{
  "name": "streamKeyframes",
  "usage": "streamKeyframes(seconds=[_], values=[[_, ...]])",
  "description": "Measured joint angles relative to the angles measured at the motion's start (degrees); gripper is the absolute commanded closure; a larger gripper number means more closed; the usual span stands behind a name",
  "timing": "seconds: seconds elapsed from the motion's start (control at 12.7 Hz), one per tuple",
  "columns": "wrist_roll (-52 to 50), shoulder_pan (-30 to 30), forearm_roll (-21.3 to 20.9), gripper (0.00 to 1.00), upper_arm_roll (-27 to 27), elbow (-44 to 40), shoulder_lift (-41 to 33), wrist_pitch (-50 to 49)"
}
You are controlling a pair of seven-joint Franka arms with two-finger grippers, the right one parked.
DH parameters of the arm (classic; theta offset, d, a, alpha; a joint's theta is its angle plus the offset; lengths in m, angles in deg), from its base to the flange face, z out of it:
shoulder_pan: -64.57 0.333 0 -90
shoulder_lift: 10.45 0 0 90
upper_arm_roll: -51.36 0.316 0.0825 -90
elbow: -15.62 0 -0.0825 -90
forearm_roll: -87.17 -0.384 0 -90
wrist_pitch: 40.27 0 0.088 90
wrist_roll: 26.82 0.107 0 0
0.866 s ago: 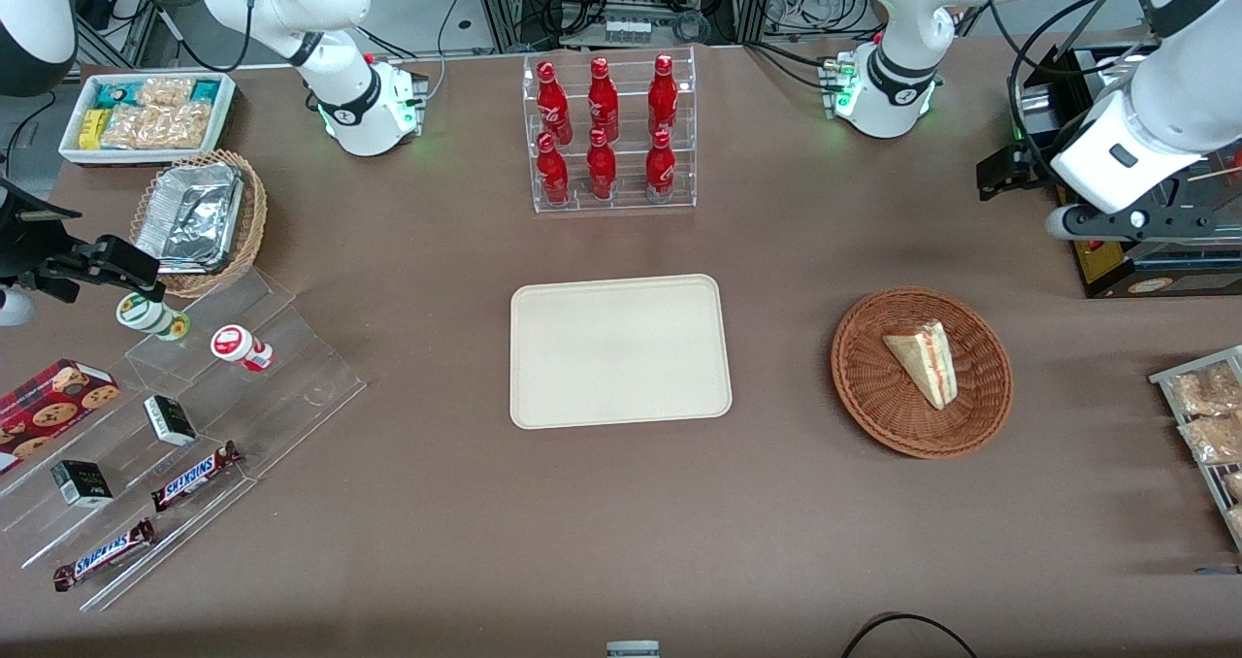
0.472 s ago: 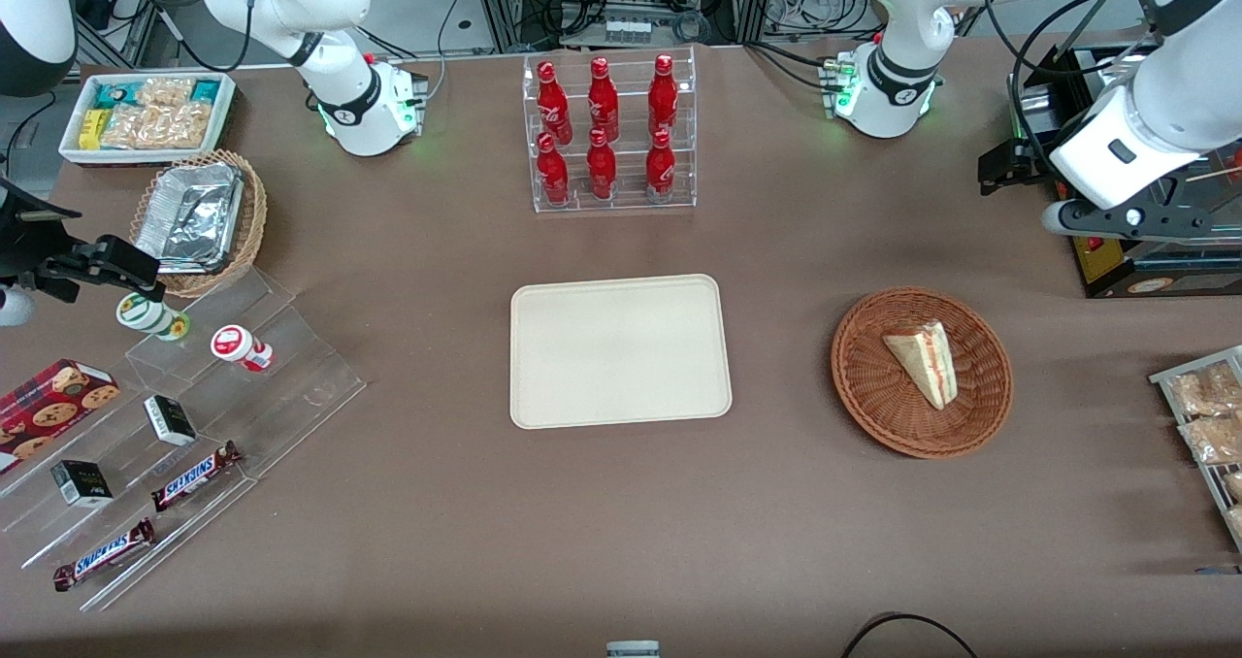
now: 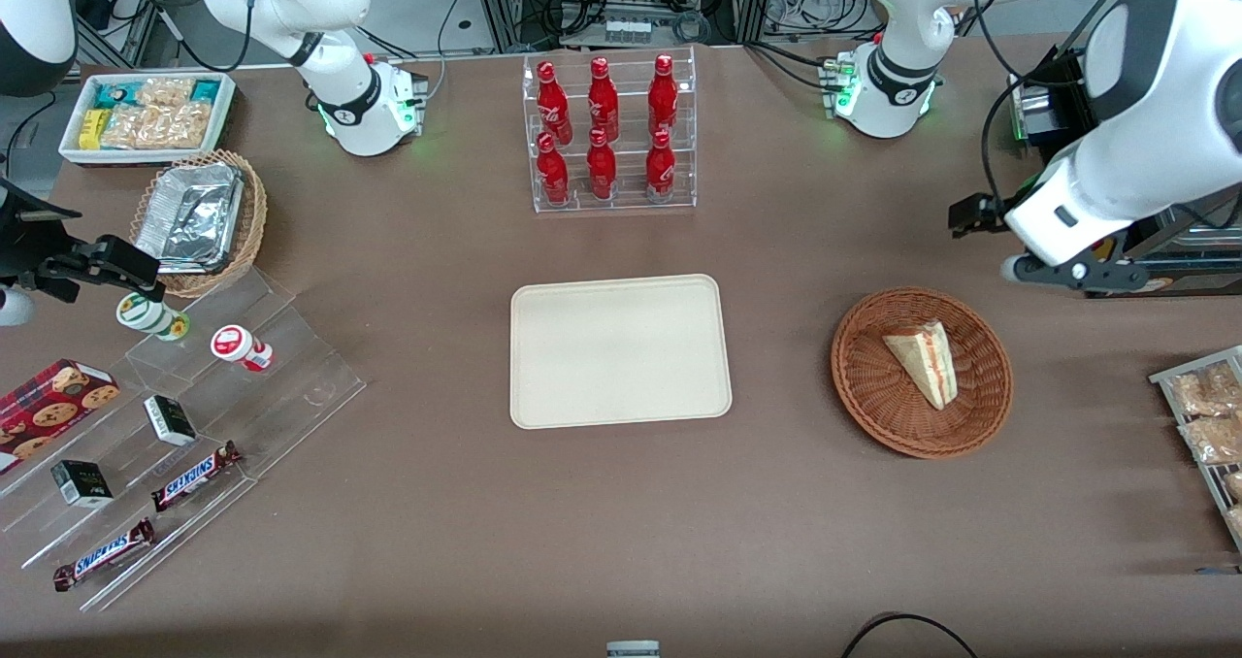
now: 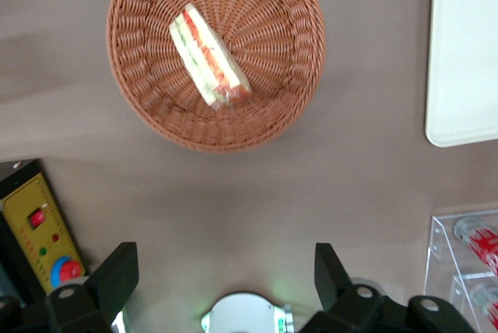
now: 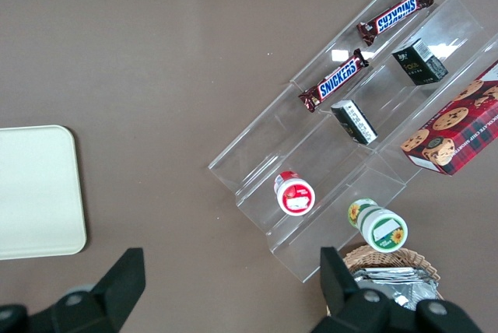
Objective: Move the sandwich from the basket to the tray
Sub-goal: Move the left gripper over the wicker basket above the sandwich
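Front view: my gripper (image 3: 980, 213) is spread wide and empty at frame right above the basket (image 3: 864, 386), sandwich (image 3: 922, 360) in it, tray (image 3: 621, 415) at centre bare, nothing done.

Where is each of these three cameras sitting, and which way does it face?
Front view: high over the table, looking down on tray, basket, sandwich and both arms; the left arm's tool hovers near the basket.
Left wrist view: on the working arm, looking down at the basket; its open tool shows.
Right wrist view: on the parked arm, looking down at the snack steps.
All three share the tray.
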Motion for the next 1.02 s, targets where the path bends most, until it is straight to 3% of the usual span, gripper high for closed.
streamKeyframes(seconds=[0.63, 1.02], values=[[0.1, 1.5, 0.0, 0.0, 0.8, 15.4, 2.7, 25.2], [-1.5, 1.7, 0.0, 0.0, 1.0, 18.1, 5.9, 33.3]])
